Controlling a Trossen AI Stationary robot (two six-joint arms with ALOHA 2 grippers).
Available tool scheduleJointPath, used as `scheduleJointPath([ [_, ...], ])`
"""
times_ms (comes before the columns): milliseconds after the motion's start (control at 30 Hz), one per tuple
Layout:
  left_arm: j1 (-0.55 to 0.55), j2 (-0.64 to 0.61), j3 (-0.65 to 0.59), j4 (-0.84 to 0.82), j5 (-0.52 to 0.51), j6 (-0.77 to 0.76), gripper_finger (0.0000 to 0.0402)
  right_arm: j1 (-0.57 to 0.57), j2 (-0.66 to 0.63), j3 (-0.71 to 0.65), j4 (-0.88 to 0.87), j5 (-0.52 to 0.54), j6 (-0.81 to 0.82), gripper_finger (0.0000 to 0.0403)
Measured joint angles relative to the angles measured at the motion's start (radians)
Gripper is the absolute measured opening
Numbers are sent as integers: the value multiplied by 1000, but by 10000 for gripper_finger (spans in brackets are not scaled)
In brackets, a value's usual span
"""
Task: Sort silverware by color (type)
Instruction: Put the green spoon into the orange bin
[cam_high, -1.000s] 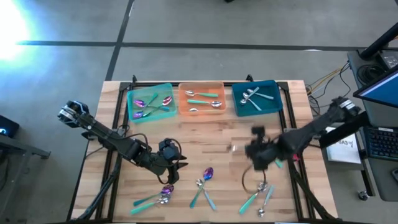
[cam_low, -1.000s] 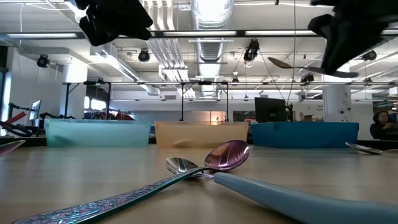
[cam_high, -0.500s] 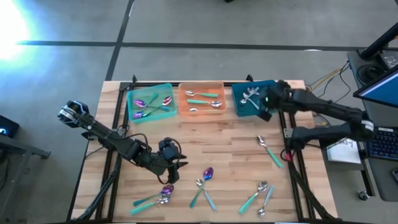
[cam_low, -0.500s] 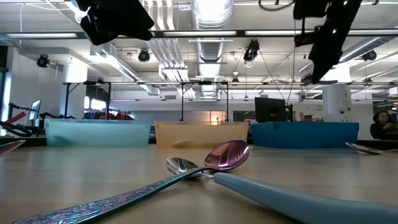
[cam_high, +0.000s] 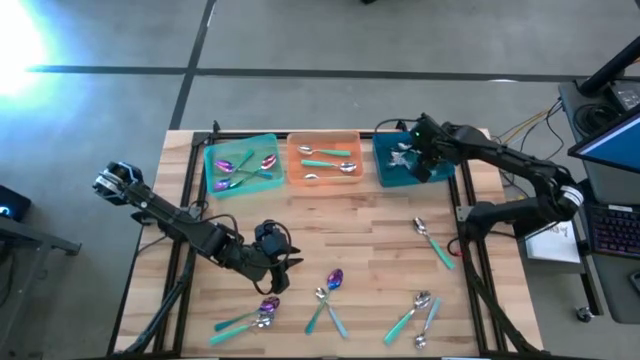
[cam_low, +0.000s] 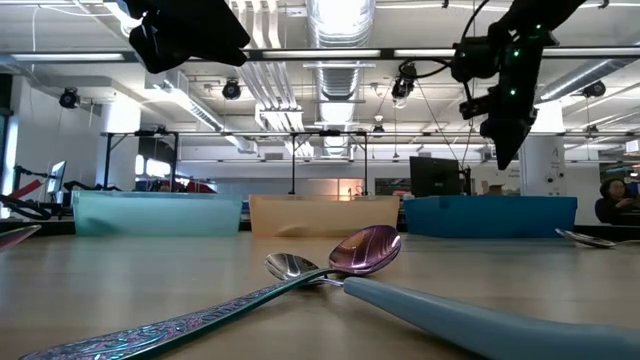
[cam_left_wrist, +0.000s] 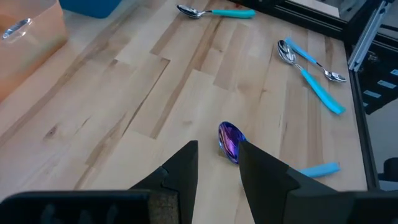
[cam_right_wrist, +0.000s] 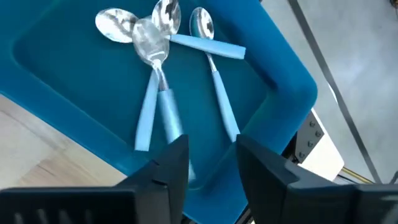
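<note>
Hovering left gripper (cam_high: 278, 268): near table edge, fingers parted, empty, well above the table.
Loose spoons (cam_high: 330, 298): scattered along the near half of the table (cam_high: 350, 215).
Right gripper (cam_high: 418, 150): above the teal tray (cam_right_wrist: 286, 81), fingers apart, holding nothing.
Far trays: green tray (cam_high: 241, 165), orange tray (cam_high: 324, 158) and the teal tray each hold spoons.

Open-plan robotics lab or workshop: exposed ceiling ducts (cam_low: 338, 25), pipes and strip lights, workbenches behind, monitor (cam_high: 610, 140) at three o'clock.
</note>
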Motion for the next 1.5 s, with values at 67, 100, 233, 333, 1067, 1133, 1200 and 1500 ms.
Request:
scheduleJointPath([
  [67, 0, 0, 0, 0, 0, -2, 99, 1, 2, 1, -1, 0, 0, 137],
  [100, 0, 0, 0, 0, 0, -2, 99, 2, 2, 1, -1, -2, 1, 139],
  [233, 0, 0, 0, 0, 0, -2, 99, 8, -10, 1, -13, -93, 66, 137],
  [333, 0, 0, 0, 0, 1, -2, 99, 10, -16, 1, -26, -238, 144, 131],
  [1067, -10, 0, 0, -38, 28, 8, 99, 605, -19, -182, -177, -334, 757, 119],
  [1133, -10, 0, 0, -41, 28, 18, 99, 672, -18, -185, -178, -338, 816, 118],
  [1200, -10, 0, 0, -41, 29, 24, 99, 732, -18, -188, -178, -340, 880, 119],
  [1500, -10, 0, 0, -43, 29, 25, 99, 904, -18, -240, -184, -346, 1092, 118],
])
